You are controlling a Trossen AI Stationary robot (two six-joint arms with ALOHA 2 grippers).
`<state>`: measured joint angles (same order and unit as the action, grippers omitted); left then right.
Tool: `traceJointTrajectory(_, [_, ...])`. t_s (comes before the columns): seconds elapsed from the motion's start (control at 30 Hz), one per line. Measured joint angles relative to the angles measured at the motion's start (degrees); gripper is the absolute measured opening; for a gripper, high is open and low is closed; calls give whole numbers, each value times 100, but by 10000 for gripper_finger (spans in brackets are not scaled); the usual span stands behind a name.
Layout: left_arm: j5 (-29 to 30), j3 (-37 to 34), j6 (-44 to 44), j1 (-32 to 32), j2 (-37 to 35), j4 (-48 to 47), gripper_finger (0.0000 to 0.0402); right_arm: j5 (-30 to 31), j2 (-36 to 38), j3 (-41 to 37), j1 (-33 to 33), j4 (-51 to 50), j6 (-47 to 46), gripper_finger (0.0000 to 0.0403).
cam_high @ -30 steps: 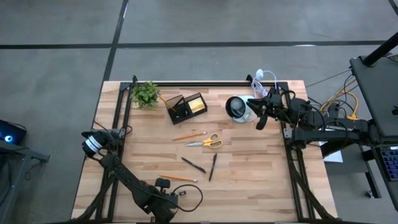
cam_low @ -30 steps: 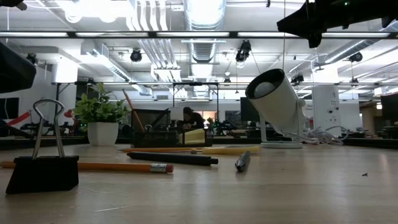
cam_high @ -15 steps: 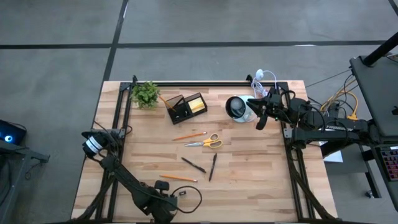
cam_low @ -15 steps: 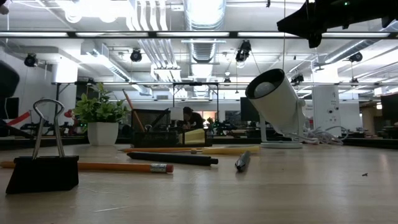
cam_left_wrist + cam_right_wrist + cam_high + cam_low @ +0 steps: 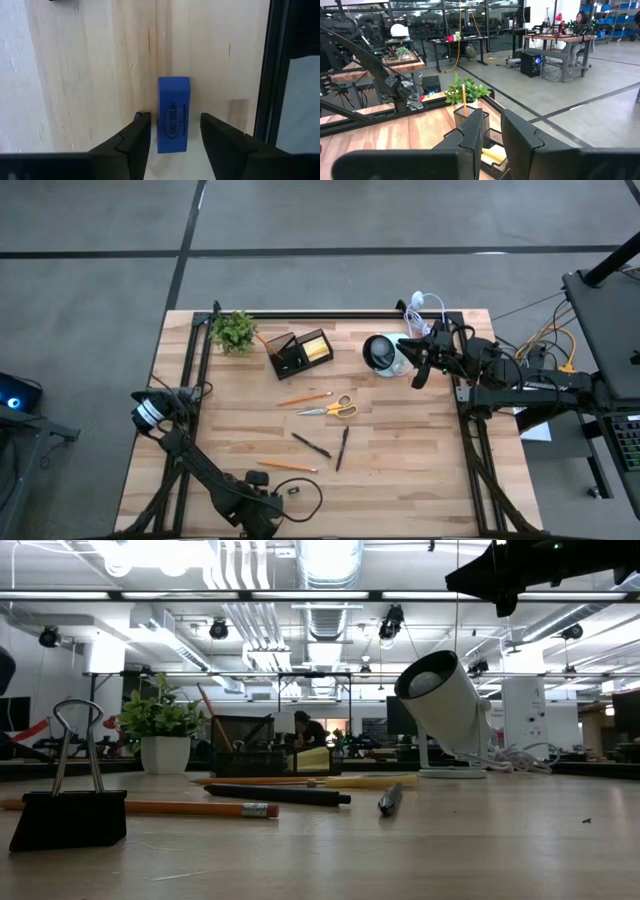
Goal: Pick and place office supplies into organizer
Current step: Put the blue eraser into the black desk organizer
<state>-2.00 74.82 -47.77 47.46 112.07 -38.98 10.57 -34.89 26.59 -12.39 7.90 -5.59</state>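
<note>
Left gripper [image 5: 170, 131] sat low at the table's near left edge, jaws spread around a blue eraser [image 5: 173, 120] lying flat, not pinching. Organizer [image 5: 299, 352] was well apart at the back. Closing off-centre could skid the eraser off the edge. Right gripper [image 5: 491, 131] waited raised, fingers slightly apart, empty.

In the high view the left gripper [image 5: 268, 502] is visible, but the tiny blue eraser [image 5: 173, 120] is too small to make out.

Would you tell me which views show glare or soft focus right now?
Low view: ceiling lights flare white; the binder clip up close looks soft. Left wrist view: the blue eraser is sharp and evenly lit, the fingers softer. High view: flat, even light on the table.
</note>
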Motion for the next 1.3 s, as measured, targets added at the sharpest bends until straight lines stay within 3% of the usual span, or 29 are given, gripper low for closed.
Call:
traceJointTrajectory(0.7, [26,40,-2,-4,210,-58,127,0,0,0,1,2,-23,59])
traceJointTrajectory(1.03, [-14,35,1,-13,210,-91,33,0,-1,0,0,2,-38,59])
traceJointTrajectory(1.3, [-64,33,3,-13,165,-72,25,0,0,0,-1,4,-34,59])
